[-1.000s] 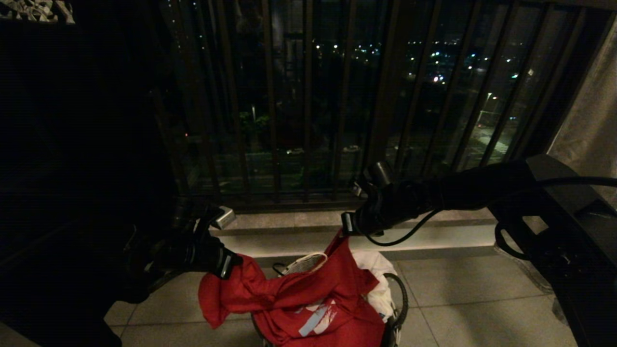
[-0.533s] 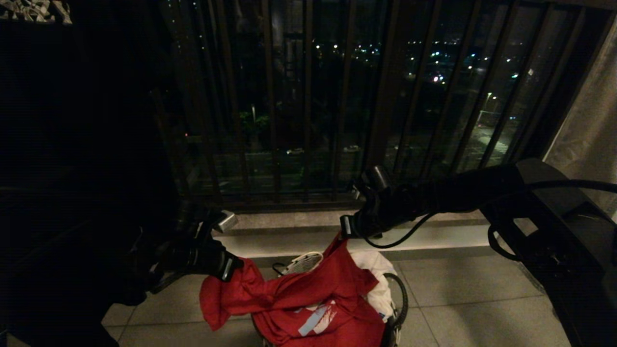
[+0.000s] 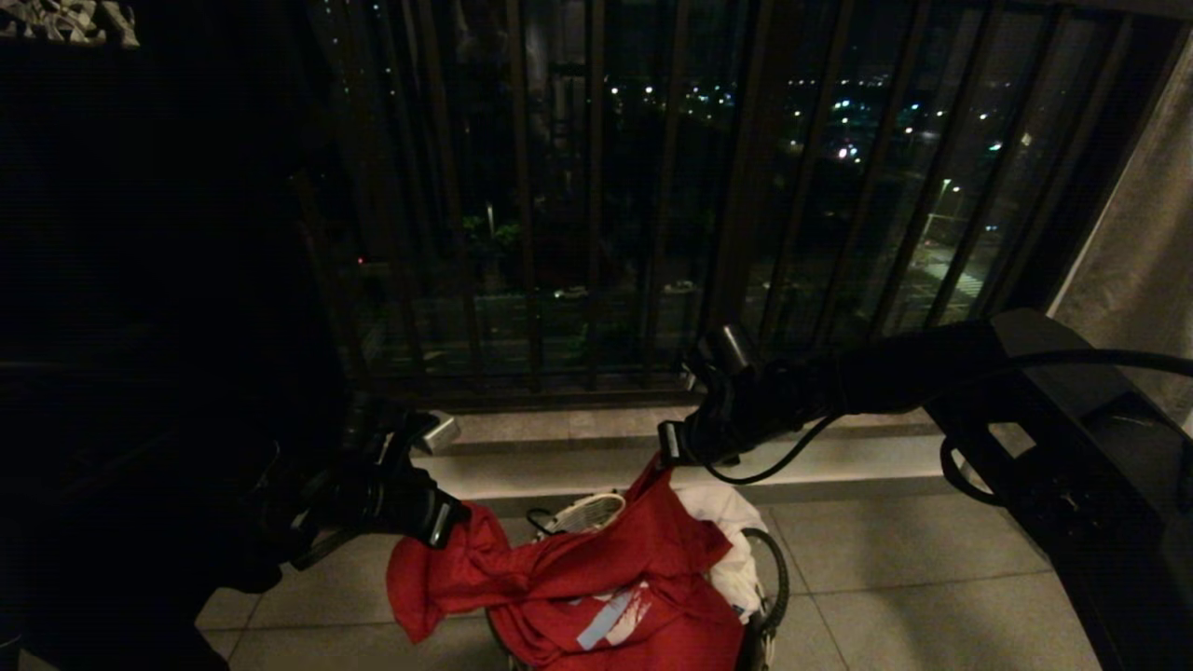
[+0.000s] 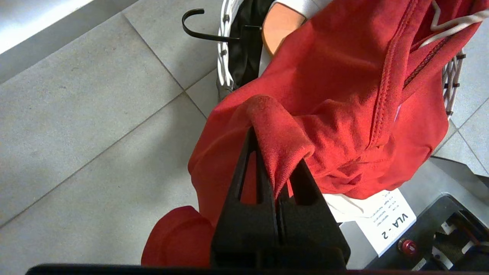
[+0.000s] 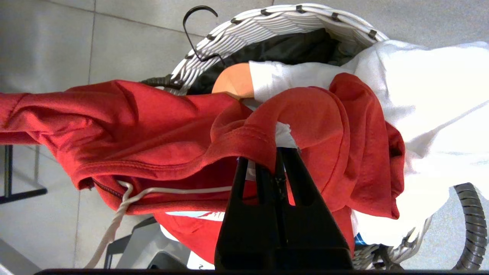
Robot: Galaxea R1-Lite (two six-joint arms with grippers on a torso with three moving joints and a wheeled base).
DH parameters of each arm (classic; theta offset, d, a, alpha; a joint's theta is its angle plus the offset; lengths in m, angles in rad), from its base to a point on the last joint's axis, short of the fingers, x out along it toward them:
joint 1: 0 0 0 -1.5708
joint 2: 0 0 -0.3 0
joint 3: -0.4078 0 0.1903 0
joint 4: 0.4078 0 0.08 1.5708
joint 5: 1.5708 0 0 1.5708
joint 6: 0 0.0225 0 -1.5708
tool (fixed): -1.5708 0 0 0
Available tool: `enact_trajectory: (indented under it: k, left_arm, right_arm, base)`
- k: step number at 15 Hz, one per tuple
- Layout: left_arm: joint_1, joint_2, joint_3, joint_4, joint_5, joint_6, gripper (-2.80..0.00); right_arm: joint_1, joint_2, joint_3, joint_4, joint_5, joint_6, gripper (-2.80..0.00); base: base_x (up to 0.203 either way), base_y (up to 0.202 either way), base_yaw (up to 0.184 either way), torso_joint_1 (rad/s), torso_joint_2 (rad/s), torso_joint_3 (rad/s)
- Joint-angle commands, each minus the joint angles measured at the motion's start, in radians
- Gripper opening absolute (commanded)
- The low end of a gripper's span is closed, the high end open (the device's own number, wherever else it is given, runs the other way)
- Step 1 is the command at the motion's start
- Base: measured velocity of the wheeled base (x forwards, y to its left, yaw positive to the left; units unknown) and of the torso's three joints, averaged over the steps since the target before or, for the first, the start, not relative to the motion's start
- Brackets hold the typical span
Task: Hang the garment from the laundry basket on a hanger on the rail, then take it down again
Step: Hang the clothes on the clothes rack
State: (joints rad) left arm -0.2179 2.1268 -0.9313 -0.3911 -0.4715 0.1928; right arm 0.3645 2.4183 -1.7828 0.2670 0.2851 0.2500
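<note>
With both arms reaching out over the laundry basket (image 3: 585, 511), the step in hand looks like lowering the red garment (image 3: 596, 578) onto it and letting go with the left gripper. The left gripper (image 3: 438, 522) is clamped on a fold of red cloth at the shirt's left end; in its wrist view the black jaws pinch a rolled edge, closed tight. The right gripper (image 3: 667, 445) is likewise closed on a bunched red hem at the peak of the cloth, with a scrap of white fabric nipped beside it in the right wrist view. That matters: the white T-shirt (image 5: 428, 114) lies under and against the red one, and it could ride up with any later lift.

Most of the garment is draped over the basket's near side, its pale striped graphic (image 3: 610, 615) showing low down, one red lobe hanging off to the left above the floor tiles (image 3: 895, 559). A thick wooden hanger (image 5: 233, 82) with a dark hook sits in the basket, and black cloth (image 5: 290, 47) lies deeper inside.

To do this well, I judge both grippers should come down together, settling the shirt on the basket before the left one opens. Go slowly; watch the hem near the hook. The rail is not in sight, only dark balcony bars (image 3: 522, 186) ahead.
</note>
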Motion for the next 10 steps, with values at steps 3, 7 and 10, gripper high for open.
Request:
enact_trajectory:
  k: [3, 7, 10]
  left_arm:
    - [-0.001, -0.002, 0.003, -0.003, -0.003, 0.002, -2.80]
    - [-0.001, 0.001, 0.008, -0.003, -0.004, 0.007, -2.80]
    - [-0.001, 0.015, 0.008, -0.005, -0.005, 0.007, -2.80]
  right_arm:
    - [0.001, 0.013, -0.002, 0.000, 0.001, 0.000, -2.80]
    - [0.001, 0.015, -0.004, 0.000, 0.000, 0.000, -2.80]
    - [0.001, 0.017, -0.006, -0.002, 0.001, 0.000, -2.80]
  base:
    - [0.000, 0.000, 0.000, 0.000, 0.00, 0.000]
    - [0.000, 0.000, 0.000, 0.000, 0.00, 0.000]
    - [0.000, 0.000, 0.000, 0.000, 0.00, 0.000]
